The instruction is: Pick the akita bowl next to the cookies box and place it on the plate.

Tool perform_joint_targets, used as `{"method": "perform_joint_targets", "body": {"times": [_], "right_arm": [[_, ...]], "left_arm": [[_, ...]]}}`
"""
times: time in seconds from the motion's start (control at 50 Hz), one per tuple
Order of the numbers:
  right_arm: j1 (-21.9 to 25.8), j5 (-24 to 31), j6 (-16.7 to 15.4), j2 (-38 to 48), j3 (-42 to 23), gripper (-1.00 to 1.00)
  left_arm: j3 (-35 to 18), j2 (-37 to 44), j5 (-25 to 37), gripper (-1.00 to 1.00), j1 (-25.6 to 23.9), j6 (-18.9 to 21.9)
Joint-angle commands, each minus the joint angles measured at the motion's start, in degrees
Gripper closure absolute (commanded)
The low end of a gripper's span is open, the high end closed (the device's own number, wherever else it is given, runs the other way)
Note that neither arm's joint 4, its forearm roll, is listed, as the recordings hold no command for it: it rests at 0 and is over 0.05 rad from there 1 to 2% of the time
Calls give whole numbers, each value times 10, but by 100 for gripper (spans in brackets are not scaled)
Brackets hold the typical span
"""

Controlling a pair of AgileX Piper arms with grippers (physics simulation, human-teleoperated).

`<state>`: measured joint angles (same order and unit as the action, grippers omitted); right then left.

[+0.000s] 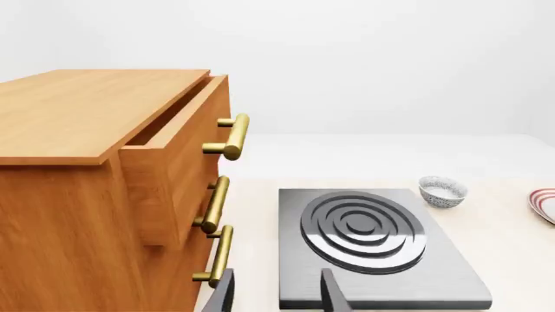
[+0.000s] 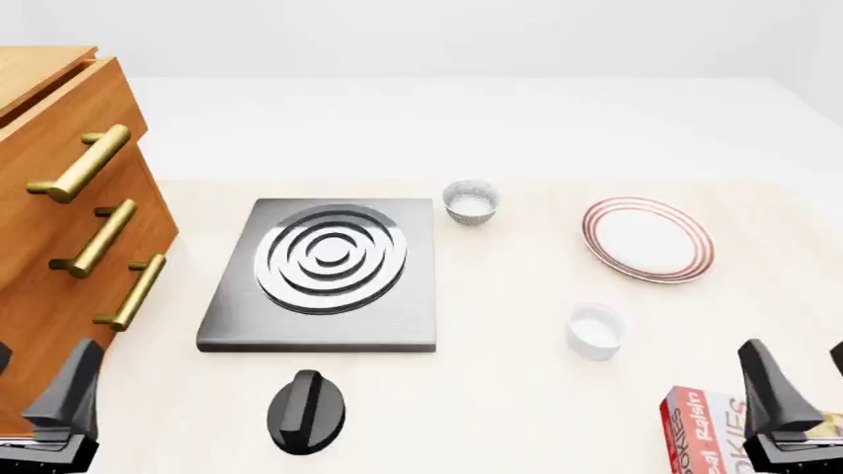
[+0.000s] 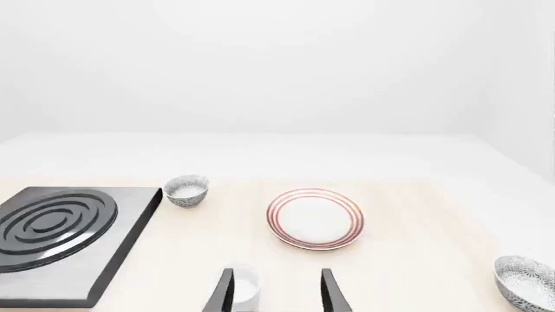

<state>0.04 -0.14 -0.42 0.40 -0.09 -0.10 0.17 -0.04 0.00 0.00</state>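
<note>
both pincers are spread wide and hold nothing. our left pincer [image 1: 277,298] hangs low at the table's near edge beside the wooden cabinet [image 1: 78,169], pointing forward over the stove burner [image 1: 362,224]. our right pincer [image 3: 275,294] sits low and level, facing the white cup [image 3: 245,286] and the plate [image 3: 315,220] beyond. we see the akita bowl [image 3: 524,281] upright on the table, untouched, well apart from the plate. the cookies box [image 2: 701,430] lies just beside the right pincer.

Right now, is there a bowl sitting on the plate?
No, the plate is bare, and the patterned bowl nearest it stands apart on the table.
</note>
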Motion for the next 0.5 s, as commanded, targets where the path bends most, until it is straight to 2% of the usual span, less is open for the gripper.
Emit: {"method": "perform_joint_targets", "body": {"times": [0.02, 0.12, 0.16, 0.22, 0.24, 0.26, 0.28, 0.3, 0.4, 0.44, 0.5], "right_arm": [[1, 0, -21, -4, -3, -100], [-3, 3, -12, -3, -3, -100], [-26, 2, 4, -4, -4, -100], [-38, 9, 6, -4, -12, -100], [-44, 35, -24, -2, -22, -100], [-28, 43, -35, -4, -33, -100], [-28, 43, -35, -4, -33, -100], [-31, 75, -33, -4, -56, -100], [-31, 148, -27, -1, -81, -100], [-29, 178, -38, -1, -97, -100], [-42, 185, -27, 36, -96, -100]], "left_arm": [[-1, 3, -1, -100, 0, 0], [-1, 3, -1, -100, 0, 0], [-1, 3, -1, -100, 0, 0], [-1, 3, -1, -100, 0, 0], [-1, 3, -1, -100, 0, 0], [-1, 3, -1, -100, 0, 0], [-1, 3, -1, -100, 0, 0], [-1, 3, -1, -100, 0, 0], [-1, 3, -1, -100, 0, 0], [-1, 3, -1, -100, 0, 0], [-1, 3, -1, -100, 0, 0]]}}
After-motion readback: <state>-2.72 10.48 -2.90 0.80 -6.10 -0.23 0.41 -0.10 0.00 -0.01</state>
